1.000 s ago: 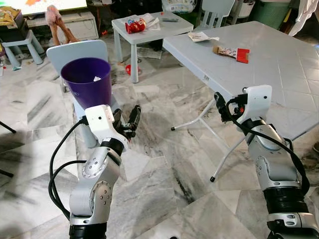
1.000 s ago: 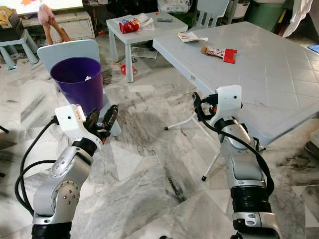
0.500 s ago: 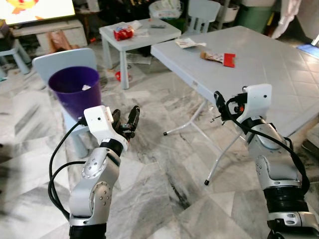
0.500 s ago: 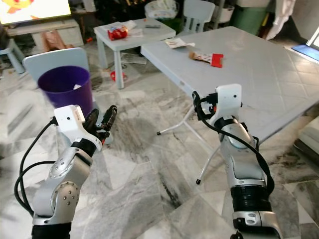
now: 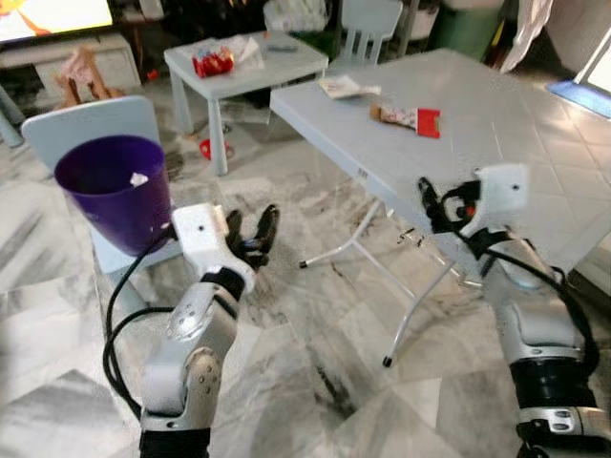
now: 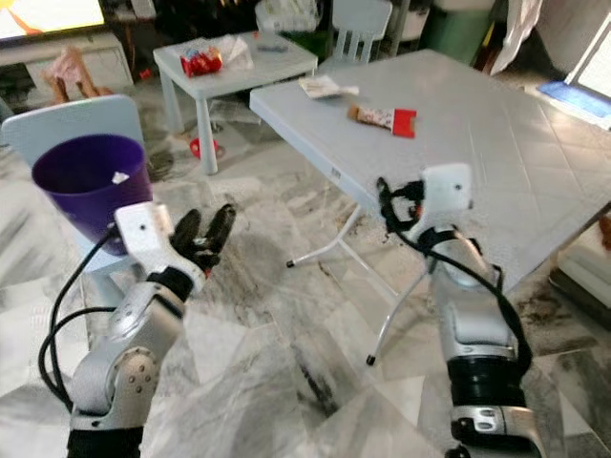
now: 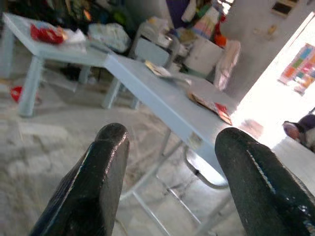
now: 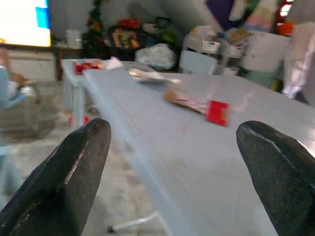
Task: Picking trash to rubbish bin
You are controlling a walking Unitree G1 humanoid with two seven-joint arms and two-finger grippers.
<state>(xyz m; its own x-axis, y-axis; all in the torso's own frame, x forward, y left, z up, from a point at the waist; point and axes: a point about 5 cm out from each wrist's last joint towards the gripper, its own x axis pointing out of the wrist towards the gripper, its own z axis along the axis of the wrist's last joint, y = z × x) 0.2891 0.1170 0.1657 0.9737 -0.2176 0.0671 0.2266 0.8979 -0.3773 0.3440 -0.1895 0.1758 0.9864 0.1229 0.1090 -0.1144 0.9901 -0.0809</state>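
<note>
Marble flooring and grey furniture have slid leftward in the head views, so the camera has turned toward the tabletop (image 5: 535, 124); nothing on it has moved. Right claw (image 8: 172, 162), open and empty, faces the red-ended wrapper (image 5: 406, 116) at the tabletop's far side, long axis left to right, red end right. Left claw (image 5: 250, 234), open, hovers right of the purple bin (image 5: 110, 186). A white scrap is already in the bin.

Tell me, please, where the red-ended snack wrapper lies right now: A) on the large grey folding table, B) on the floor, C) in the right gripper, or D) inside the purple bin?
A: the wrapper lies flat on the large grey table, beyond the open right gripper.
</note>
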